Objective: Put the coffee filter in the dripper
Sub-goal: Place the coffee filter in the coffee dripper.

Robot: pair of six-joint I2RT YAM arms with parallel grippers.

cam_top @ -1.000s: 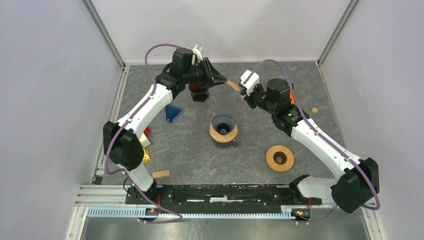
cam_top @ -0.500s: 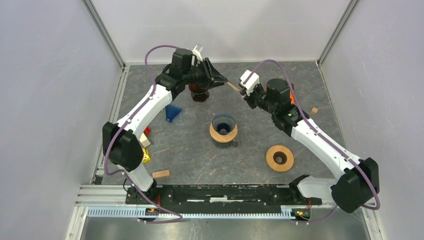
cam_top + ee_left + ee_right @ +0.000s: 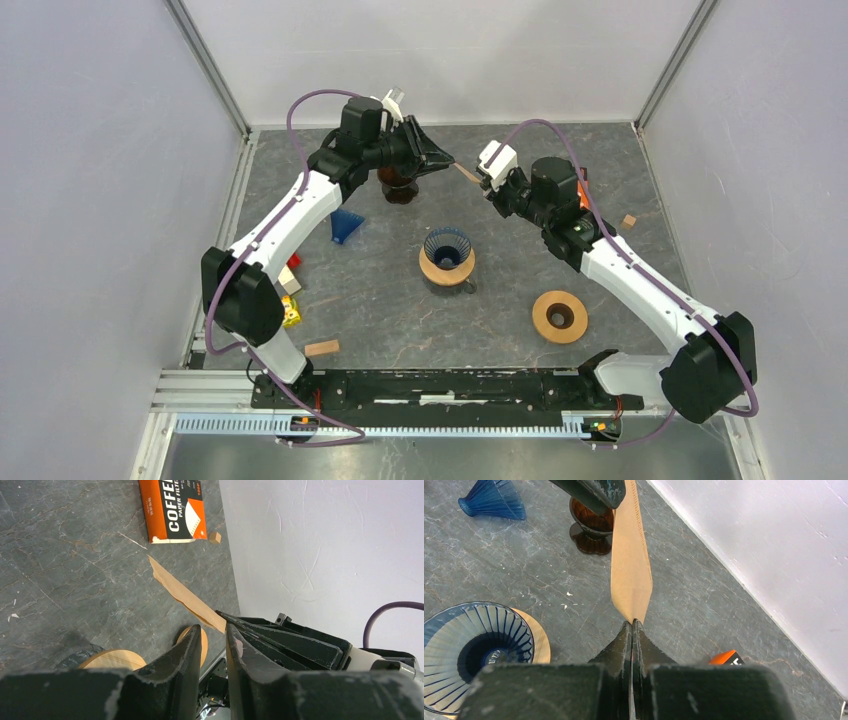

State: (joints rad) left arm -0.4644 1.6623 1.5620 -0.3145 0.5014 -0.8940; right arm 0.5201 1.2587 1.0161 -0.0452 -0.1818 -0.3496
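Note:
The brown paper coffee filter (image 3: 465,172) hangs in the air between the two gripper tips at the back of the table. My right gripper (image 3: 481,182) is shut on its narrow end (image 3: 632,622); the filter (image 3: 630,570) stretches away from it. My left gripper (image 3: 446,160) sits at the filter's other end, jaws a narrow gap apart (image 3: 214,627), with the filter (image 3: 180,590) just beyond the tips. The blue ribbed dripper (image 3: 447,244) stands on a round wooden base (image 3: 432,270) mid-table, in front of both grippers, and is empty (image 3: 474,645).
A brown glass dripper (image 3: 400,188) stands under the left gripper. A second blue dripper (image 3: 346,226) lies to the left. A wooden ring (image 3: 560,316) lies front right. The orange filter box (image 3: 172,510) lies by the right arm. Small blocks (image 3: 290,280) lie along the left edge.
Both arms have barely moved. The filter stays held in the air between the two gripper tips.

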